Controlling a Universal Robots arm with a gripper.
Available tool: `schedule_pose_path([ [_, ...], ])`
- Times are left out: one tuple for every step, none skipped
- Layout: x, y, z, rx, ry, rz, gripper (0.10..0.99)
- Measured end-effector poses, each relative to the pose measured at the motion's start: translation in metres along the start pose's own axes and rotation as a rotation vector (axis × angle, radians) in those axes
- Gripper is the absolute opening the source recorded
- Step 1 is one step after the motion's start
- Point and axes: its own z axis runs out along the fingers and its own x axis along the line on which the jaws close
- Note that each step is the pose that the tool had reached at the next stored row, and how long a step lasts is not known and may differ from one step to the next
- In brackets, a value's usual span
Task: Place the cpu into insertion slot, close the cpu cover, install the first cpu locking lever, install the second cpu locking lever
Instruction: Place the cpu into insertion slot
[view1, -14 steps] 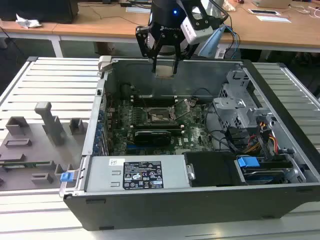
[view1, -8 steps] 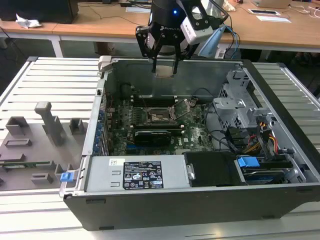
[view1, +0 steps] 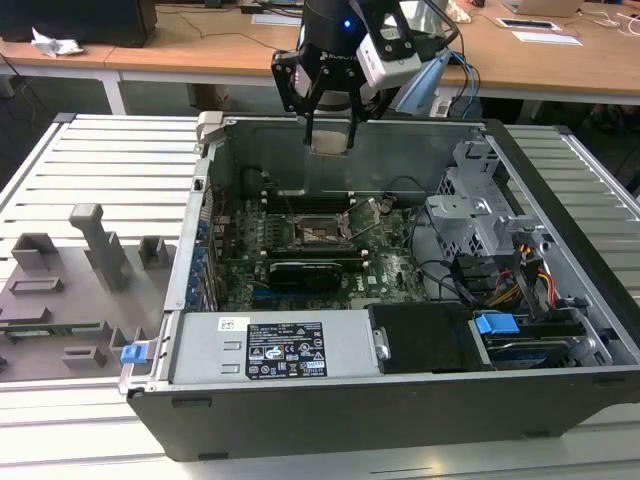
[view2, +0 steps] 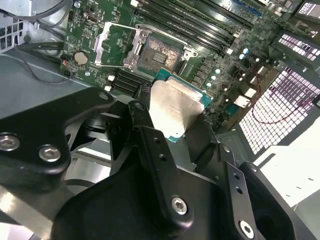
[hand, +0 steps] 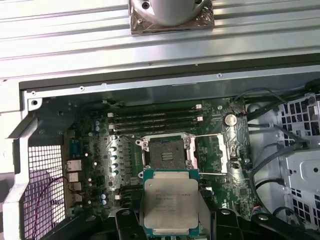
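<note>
Slatted grey table (view1: 110, 160), wooden desks (view1: 180, 45) behind; gripper (view1: 330, 138) closed on silver-topped, green-edged cpu (hand: 170, 205), open computer case (view1: 300, 415) and insertion slot (hand: 166, 152) beneath it.

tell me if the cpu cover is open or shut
Open: the cpu cover lies flipped back beside the insertion slot, whose bare contacts show.

My black fingers (view2: 150, 145) hide one edge of the flat silver-topped square cpu (view2: 175, 107); contacts inside the dark square insertion slot (view2: 155, 55) blur together.
</note>
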Motion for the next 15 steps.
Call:
schedule_pose_path([
  [0.0000,0.0000,0.0000,0.000,-0.0004,0.004,0.525],
  [0.0000,0.0000,0.0000,0.000,-0.0007,0.008,0.525],
  [0.0000,0.0000,-0.0001,0.000,-0.0011,0.013,0.525],
  [0.0000,0.0000,0.0000,0.000,-0.0014,0.016,0.525],
  [0.0000,0.0000,0.0000,0.000,-0.0019,0.022,0.525],
  [0.0000,0.0000,0.0000,0.000,-0.0026,0.028,0.525],
  [0.0001,0.0000,0.0000,-0.001,-0.0035,0.039,0.525],
  [0.0001,0.0000,0.0000,-0.001,-0.0039,0.043,0.525],
  [0.0001,0.0000,0.0000,-0.001,-0.0041,0.045,0.525],
  [0.0001,0.0000,0.0000,-0.001,-0.0043,0.048,0.525],
  [0.0001,0.0000,0.0000,-0.001,-0.0044,0.050,0.525],
  [0.0001,0.0000,0.0000,-0.001,-0.0046,0.052,0.525],
  [0.0001,0.0000,0.0000,-0.001,-0.0049,0.054,0.525],
  [0.0001,0.0000,0.0000,-0.001,-0.0050,0.056,0.525],
  [0.0001,0.0000,0.0000,-0.001,-0.0053,0.060,0.525],
])
